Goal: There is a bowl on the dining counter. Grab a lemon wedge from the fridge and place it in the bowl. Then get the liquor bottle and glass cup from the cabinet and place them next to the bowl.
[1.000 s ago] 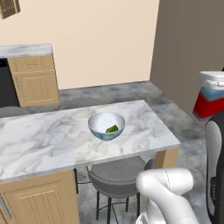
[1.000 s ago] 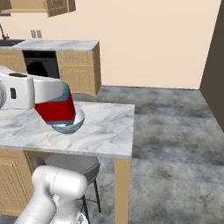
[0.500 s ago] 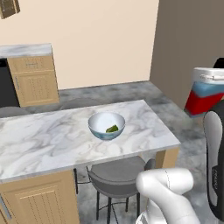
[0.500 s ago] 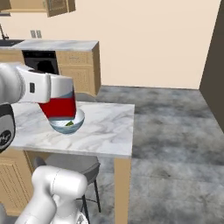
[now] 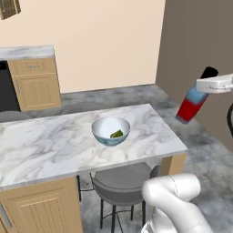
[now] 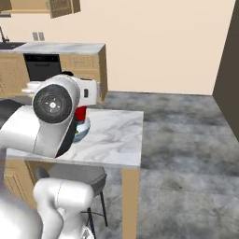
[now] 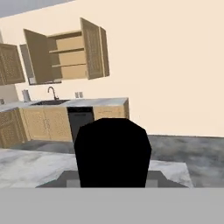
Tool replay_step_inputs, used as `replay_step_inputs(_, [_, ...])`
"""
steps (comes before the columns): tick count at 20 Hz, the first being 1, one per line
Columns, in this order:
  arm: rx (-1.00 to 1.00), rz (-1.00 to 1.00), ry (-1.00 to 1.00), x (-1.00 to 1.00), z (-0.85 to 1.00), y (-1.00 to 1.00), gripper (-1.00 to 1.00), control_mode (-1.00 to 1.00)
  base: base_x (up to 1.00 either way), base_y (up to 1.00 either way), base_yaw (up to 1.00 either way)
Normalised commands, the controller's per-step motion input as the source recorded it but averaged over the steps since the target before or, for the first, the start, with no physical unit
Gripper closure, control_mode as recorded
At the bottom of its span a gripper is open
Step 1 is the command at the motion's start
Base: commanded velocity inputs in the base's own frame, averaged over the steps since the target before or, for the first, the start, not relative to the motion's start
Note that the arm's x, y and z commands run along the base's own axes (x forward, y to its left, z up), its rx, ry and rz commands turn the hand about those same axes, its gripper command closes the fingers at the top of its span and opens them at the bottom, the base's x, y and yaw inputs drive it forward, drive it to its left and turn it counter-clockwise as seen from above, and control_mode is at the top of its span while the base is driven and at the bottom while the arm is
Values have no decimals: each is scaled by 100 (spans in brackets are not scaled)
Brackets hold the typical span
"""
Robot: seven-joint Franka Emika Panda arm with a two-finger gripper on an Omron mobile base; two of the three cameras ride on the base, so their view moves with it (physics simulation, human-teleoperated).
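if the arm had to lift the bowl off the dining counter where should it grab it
On the rim, from straight above. The bowl sits upright and open-topped on the dining counter, its rounded sides too wide to span, so one finger inside and one outside the rim, away from the lemon wedge, looks safest.

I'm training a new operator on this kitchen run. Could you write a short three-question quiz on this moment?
1. True or false: the bowl on the dining counter is empty.
2. What does the gripper hold? A glass cup; B liquor bottle; C spoon.
3. Fill in: the wall cabinet has its doors ____.
Key: 1 false, a lemon wedge lies in it; 2 B; 3 open.
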Motion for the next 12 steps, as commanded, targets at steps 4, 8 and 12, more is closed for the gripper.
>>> replay_step_inputs(4, [0, 41, 0, 40, -35, 0, 100, -100, 0, 0, 0])
replay_step_inputs(8, [0, 29, 0, 38, -37, -5, 100, -100, 0, 0, 0])
replay_step_inputs(12, [-1, 25, 0, 45, -53, 0, 100, -100, 0, 0, 0])
